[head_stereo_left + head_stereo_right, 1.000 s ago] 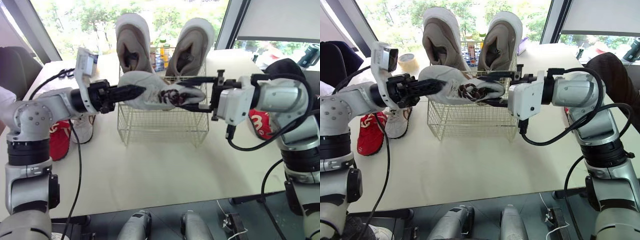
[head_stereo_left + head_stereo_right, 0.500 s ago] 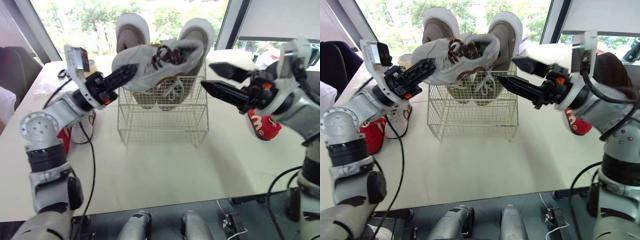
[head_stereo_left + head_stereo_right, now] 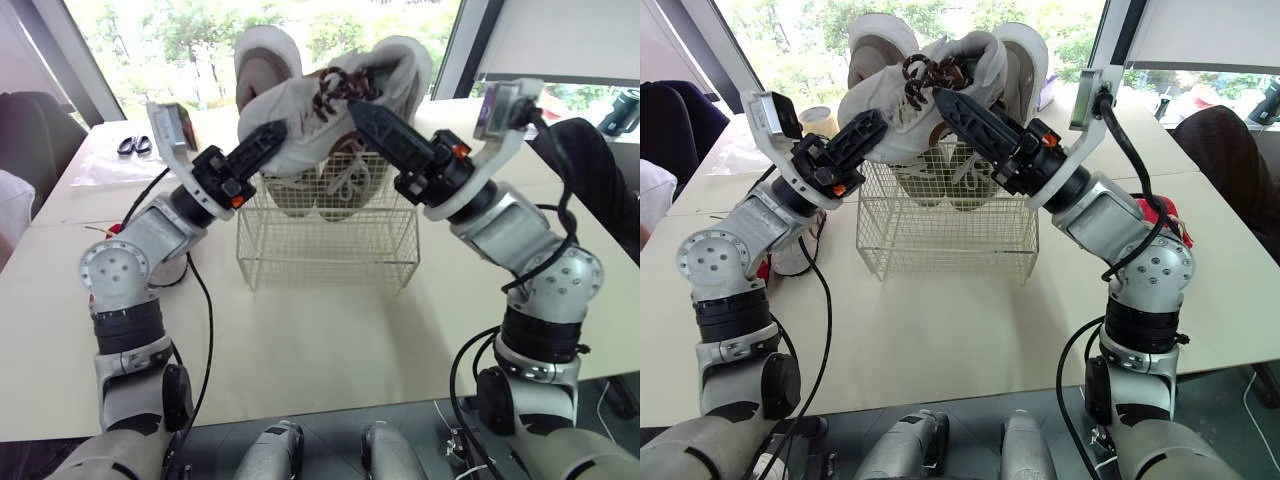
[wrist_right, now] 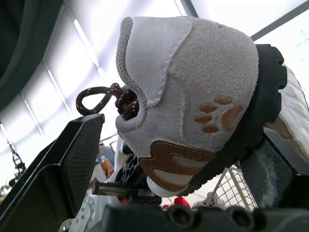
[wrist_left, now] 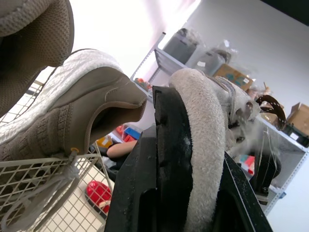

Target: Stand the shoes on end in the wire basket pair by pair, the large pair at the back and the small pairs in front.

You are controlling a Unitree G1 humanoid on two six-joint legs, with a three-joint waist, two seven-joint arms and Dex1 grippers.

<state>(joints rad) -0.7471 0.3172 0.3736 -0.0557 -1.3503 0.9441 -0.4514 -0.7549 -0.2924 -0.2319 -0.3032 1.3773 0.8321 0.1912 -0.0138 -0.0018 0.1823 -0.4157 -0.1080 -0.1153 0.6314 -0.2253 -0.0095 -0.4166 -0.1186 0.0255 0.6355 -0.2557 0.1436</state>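
Above wire basket [image 3: 330, 240] | grey shoe [image 3: 300, 120] slanted, toe left | left fingers [image 3: 262, 146] clamped

2 silver arms [image 3: 118, 272], black cables [image 3: 828, 310]; left hand [image 3: 275, 135], right hand [image 3: 362, 110] black.

Small shoe [image 3: 300, 120] above wire basket [image 3: 325, 245], large pair [image 3: 262, 58] upright inside at back.

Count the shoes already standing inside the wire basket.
2: a large beige shoe at back left and another at back right of the wire basket, both on end. The small grey shoe held above covers part, so more may hide.
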